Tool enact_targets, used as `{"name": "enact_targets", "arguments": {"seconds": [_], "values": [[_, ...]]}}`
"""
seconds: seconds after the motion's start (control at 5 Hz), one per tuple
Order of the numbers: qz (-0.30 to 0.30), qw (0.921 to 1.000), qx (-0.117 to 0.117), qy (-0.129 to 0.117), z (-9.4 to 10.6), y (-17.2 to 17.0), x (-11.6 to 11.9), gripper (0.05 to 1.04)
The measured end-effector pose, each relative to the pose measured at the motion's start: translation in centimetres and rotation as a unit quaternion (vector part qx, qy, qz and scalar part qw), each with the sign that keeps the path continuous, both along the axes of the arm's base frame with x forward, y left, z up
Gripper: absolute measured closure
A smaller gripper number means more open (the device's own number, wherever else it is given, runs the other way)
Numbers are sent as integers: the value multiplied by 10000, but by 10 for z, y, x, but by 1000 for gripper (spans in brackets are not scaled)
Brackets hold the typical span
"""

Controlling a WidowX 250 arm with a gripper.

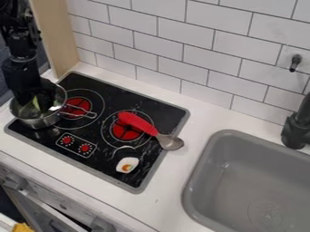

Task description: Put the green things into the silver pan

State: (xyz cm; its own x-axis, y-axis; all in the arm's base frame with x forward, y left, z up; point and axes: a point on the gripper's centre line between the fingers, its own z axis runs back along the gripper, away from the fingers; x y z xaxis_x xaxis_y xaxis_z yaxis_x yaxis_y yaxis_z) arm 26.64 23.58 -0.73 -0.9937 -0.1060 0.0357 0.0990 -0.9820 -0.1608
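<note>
At the left of the stove [138,180], the claw [31,94] hangs down into the silver pan [41,122], right by the green thing [36,103] inside it, and I cannot tell whether the claw is open or closed. A spoon [144,127] with a red handle lies across the right burner, its metal end over the stove's edge, with a small white toy [127,165] near it on the near side.

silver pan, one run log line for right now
gripper: low over silver pan | green piece: inside pan, grip unclear | red-handled spoon: on stovetop
</note>
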Motion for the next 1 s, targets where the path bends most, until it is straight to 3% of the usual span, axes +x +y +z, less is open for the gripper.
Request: {"name": "enact_targets", "arguments": {"seconds": [0.2, 0.6, 1.0], "values": [[126, 9999, -35, 71, -2, 0, 0, 70], [99, 9997, -62, 208, 5, -12, 7, 81], [18, 9999, 23, -156, 54, -15, 16, 83]]}}
